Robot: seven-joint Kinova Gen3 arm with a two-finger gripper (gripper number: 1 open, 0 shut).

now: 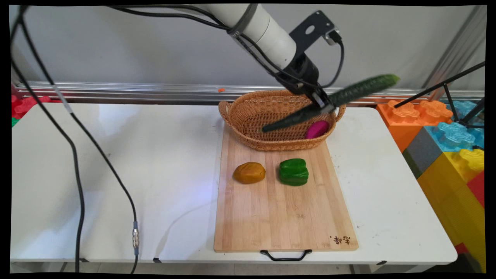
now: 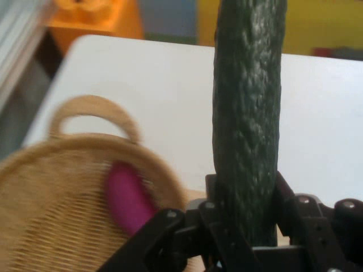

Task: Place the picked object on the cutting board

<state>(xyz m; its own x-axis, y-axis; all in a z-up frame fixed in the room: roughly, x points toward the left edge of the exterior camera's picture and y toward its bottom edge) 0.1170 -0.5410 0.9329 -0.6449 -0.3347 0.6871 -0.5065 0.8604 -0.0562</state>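
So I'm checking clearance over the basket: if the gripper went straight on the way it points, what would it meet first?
Probably the basket. The gripper, shut on the cucumber, points down and rightward over the basket's right end, near the purple vegetable inside. Depth is unclear, so it might meet the rim or the table just beyond.

dark green cucumber – long, bumpy, tilted, held in the air above the wicker basket.

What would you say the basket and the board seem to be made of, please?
Basket: woven wicker or rattan by its look, tan and matte, with plaited strands showing. Board: pale wood, perhaps bamboo, smooth, with straight grain strips and a black handle.
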